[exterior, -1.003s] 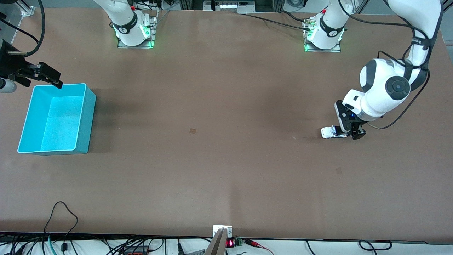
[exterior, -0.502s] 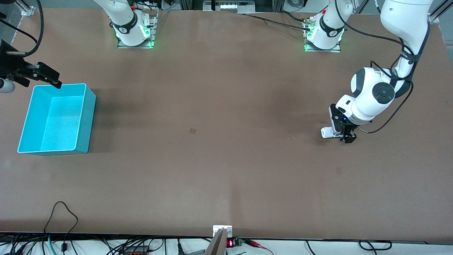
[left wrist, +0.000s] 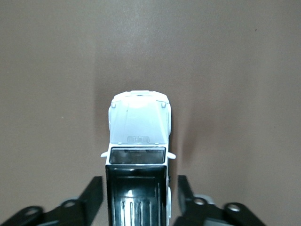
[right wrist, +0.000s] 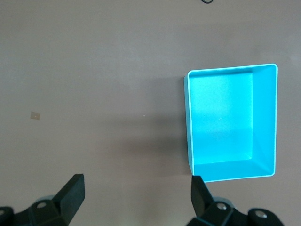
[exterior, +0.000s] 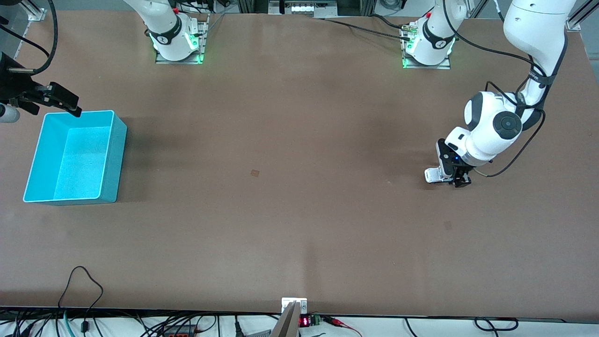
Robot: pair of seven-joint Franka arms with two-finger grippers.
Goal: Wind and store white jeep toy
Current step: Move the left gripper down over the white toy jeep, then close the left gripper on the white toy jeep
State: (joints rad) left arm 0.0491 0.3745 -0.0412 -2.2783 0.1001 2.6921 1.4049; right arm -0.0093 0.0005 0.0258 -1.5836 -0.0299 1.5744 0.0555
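Note:
The white jeep toy (exterior: 433, 174) stands on the table toward the left arm's end, its white bonnet and black rear bed (left wrist: 138, 132) showing in the left wrist view. My left gripper (exterior: 456, 181) is down over the jeep's rear. Its two black fingers (left wrist: 94, 193) flank the black bed, with a narrow strip of table still showing on each side. My right gripper (exterior: 65, 100) hangs open over the table by the cyan bin's (exterior: 117, 154) farther corner. In the right wrist view that gripper (right wrist: 136, 188) has nothing between its fingers, and the bin (right wrist: 230, 70) is empty.
A small dark patch (exterior: 255, 173) marks the table's middle. Both arm bases (exterior: 175, 42) stand along the table's farther edge. Cables (exterior: 84, 290) run along the nearer edge.
My left gripper has come down over the jeep's rear, and its fingers have drawn in closer to the toy. The right arm has stayed put.

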